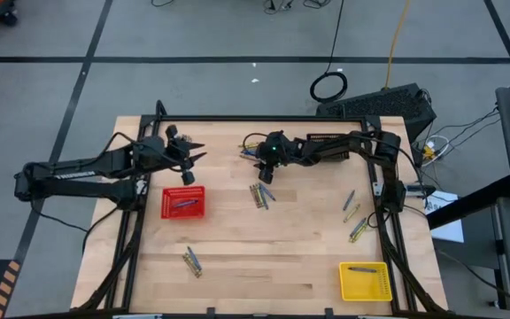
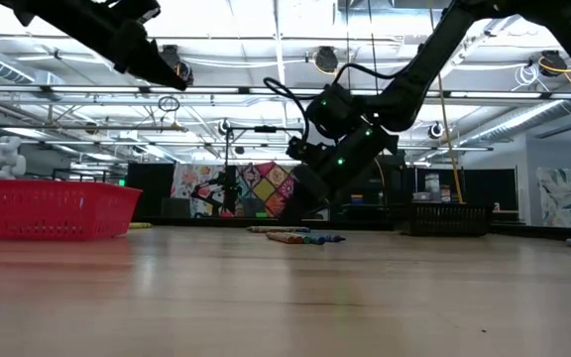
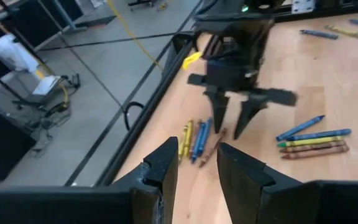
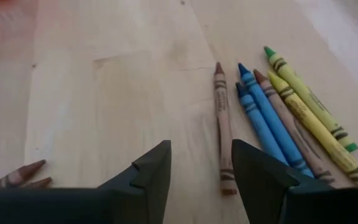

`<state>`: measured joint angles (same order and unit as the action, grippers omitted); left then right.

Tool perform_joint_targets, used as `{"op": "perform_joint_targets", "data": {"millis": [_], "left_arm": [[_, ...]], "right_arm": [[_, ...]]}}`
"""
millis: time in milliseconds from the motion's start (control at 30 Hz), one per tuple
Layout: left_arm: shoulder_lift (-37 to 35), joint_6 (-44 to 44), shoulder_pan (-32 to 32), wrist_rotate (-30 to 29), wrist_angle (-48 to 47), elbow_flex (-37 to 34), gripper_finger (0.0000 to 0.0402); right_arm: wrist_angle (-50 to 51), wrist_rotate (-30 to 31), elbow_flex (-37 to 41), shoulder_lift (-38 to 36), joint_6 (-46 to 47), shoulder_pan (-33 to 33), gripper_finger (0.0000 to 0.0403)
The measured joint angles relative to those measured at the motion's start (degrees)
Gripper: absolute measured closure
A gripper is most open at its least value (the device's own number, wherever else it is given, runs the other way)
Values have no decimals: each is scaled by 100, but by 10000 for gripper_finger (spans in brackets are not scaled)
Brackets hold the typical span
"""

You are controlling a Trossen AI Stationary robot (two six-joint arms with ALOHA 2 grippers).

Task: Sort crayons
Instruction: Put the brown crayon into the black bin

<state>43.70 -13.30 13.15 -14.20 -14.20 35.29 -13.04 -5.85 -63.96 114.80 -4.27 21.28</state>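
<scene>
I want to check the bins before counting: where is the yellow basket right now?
In the high view the yellow basket sits at the table's near right corner, one crayon inside, below the loose crayons on the right side.

Low view: pale wooden table top fills the lower half of frame. Red mesh plastic basket sits on it at the left edge. Small cluster of thin crayons, yellow, brown and blue, lies flat near centre, far across the table. Right gripper, dark with green lights, hangs tilted just above the cluster at centre; fingers not readable. Left gripper arm crosses the upper left, raised high. Black mesh basket right of centre.
</scene>
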Motion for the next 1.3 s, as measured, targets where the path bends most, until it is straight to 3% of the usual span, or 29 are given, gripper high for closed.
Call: {"op": "perform_joint_targets", "data": {"millis": [167,333,867,1067,1300], "left_arm": [[13,161,-4,-6,-118,0,285],[14,768,-4,-4,-224,0,285],[16,1136,-461,49,-427,-2,285],[17,1152,-636,49,-437,-2,285],[16,1151,-740,41,-461,-2,285]], "right_arm": [[-21,237,-2,40,-79,15,235],[119,279,0,46,-316,15,249],[178,352,-15,409,-419,-30,390],[1074,1153,-10,-18,-449,-333,399],[2644,1225,361,-1349,-623,-652,401]]}}
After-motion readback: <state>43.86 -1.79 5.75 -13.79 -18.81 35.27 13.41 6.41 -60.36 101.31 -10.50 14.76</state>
